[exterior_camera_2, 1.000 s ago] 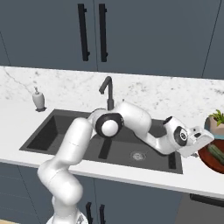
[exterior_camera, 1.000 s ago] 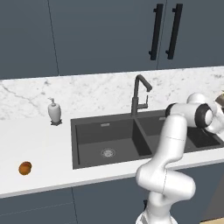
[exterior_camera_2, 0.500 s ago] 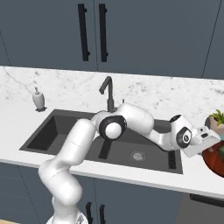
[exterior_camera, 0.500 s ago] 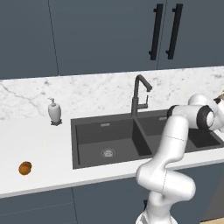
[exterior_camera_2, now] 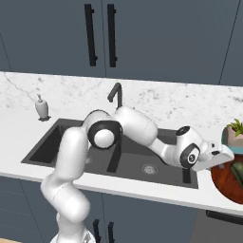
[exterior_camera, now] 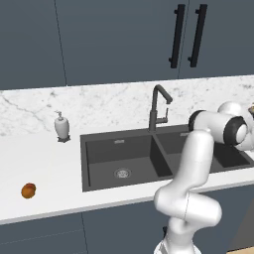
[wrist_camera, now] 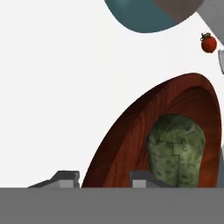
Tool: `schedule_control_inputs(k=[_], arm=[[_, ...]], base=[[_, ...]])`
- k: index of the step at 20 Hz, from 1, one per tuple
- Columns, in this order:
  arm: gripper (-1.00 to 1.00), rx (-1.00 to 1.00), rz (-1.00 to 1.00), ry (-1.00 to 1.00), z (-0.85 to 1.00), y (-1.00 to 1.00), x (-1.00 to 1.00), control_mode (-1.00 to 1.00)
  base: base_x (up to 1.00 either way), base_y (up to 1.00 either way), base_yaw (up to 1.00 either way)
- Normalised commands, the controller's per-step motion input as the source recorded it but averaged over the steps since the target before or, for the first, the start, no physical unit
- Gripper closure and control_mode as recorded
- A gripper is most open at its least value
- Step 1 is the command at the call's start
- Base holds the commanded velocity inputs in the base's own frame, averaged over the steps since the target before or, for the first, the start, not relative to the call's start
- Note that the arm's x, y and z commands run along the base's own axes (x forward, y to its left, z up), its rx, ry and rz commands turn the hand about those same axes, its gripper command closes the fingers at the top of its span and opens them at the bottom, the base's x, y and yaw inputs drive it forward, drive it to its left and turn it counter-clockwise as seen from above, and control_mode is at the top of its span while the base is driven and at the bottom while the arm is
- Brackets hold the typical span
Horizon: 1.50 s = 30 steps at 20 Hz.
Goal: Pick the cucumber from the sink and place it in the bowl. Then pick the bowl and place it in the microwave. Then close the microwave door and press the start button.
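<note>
The cucumber [wrist_camera: 176,151] lies in the bowl [wrist_camera: 131,131], just ahead of the gripper [wrist_camera: 103,179] (jaws part open, holding the bowl by its rim).

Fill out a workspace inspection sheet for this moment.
Surface: white marble counter with a dark grey double-basin sink.
Job's things: dark green cucumber lies inside the red-brown wooden bowl.
Clutter: round orange-brown fruit, white soap dispenser, small red tomato, teal round dish, potted plant.
End effector: straddles the bowl's rim, holding it.
Cables: nothing seen.
Surroundings: dark blue-grey cabinets, tall dark faucet.
</note>
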Motion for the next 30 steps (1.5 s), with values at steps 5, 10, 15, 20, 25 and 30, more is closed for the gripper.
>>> schedule_control_inputs(k=[5,10,15,20,25,30], arm=[[1.0,0.0,0.02,-0.21,0.93,1.0,-0.73,-1.0],[1.0,-0.03,0.17,-0.13,1.0,1.0,-0.26,-1.0],[1.0,-0.01,0.22,-0.01,1.0,1.0,-0.17,-1.0],[1.0,0.0,0.13,0.0,1.0,1.0,-0.39,-1.0],[1.0,0.0,0.13,0.12,1.0,0.7,-0.53,-1.0],[1.0,0.0,0.18,0.23,1.0,0.48,-0.41,-1.0]], base=[[0.0,0.0,0.0],[0.0,0.0,0.0],[0.0,0.0,0.0],[0.0,0.0,0.0],[0.0,0.0,0.0],[0.0,0.0,0.0]])
